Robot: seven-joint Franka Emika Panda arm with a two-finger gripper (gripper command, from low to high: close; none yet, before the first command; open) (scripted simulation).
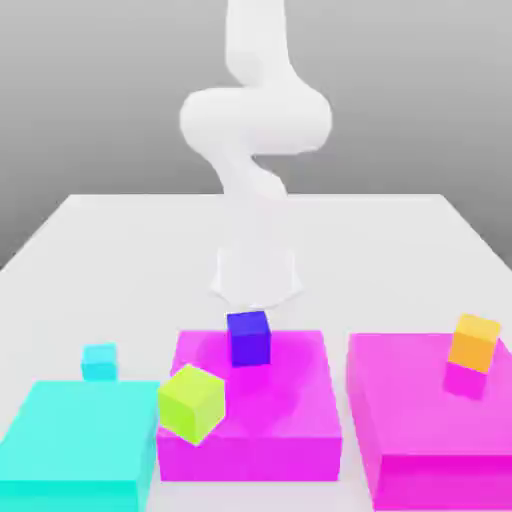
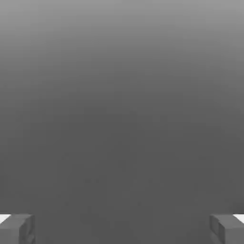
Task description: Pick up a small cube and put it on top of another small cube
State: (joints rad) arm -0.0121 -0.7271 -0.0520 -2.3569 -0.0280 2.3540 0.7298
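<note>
Four small cubes (image 1: 249,338) visible from exterior view; hand view: fingertips (image 2: 16,228) far apart, jaws wide, nothing held.

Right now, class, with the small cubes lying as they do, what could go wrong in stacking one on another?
The small lime-green cube sits tilted at the magenta block's edge; a grasp may slip or knock it off. The small orange cube also looks tilted, making a poor base. The gripper, fingers wide apart, faces only grey, so its approach is unaimed.

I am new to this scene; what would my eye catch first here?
Three big flat blocks stand in front: a cyan one and two magenta ones. Small cubes draw attention: blue on the middle block, lime at its edge, orange on the exterior view's right.
</note>
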